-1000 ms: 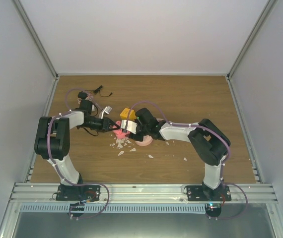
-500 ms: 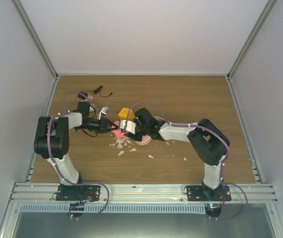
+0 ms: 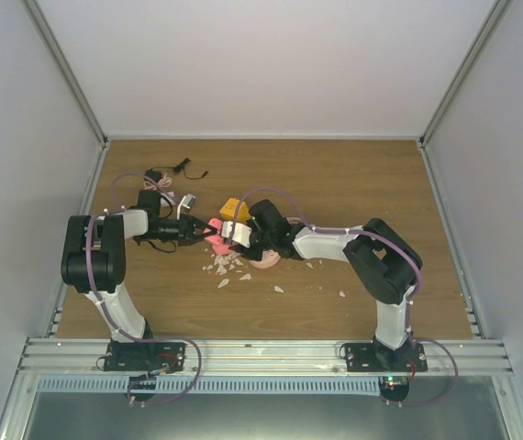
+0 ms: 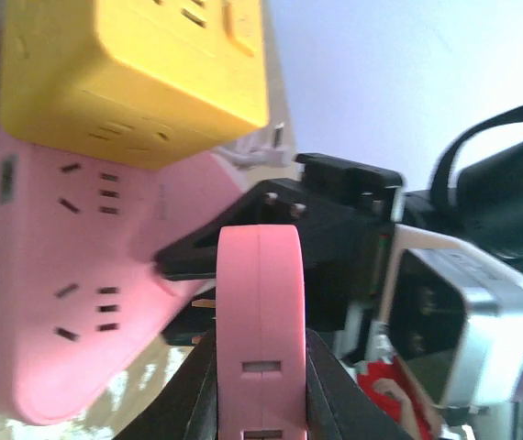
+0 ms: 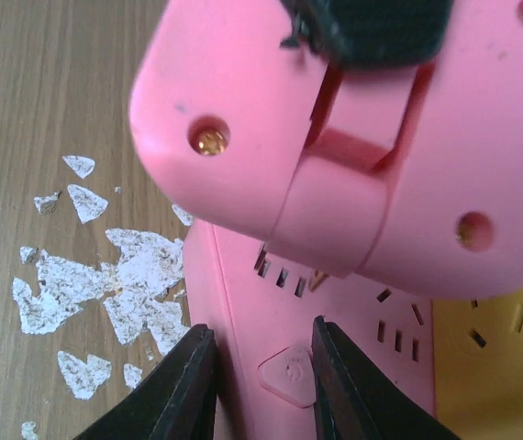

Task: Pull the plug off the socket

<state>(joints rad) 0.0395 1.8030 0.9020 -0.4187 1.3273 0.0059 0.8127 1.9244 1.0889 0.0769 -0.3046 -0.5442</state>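
The plug (image 4: 261, 302) is a smooth pink plastic block with rounded corners, pinched edge-on in the tightly closed left gripper (image 4: 261, 376). Just right of that gripper sits the socket (image 4: 50, 302), a flat, matte pink triangle with slots. The right gripper (image 5: 261, 367), jaws partly open, straddles the socket's edge; whether it is clamped on is unclear.

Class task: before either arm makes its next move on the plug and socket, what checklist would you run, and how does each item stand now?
1. Grip of left gripper on plug: ok, clamped.
2. Hold of right gripper on socket: cannot tell; its fingers flank the socket's edge.
3. Whether plug pins have left socket: cannot tell, hidden.
4. Gap between yellow cube and socket: not ok, they sit together.
5. Clean tabletop beside socket: not ok, white flakes lie there.
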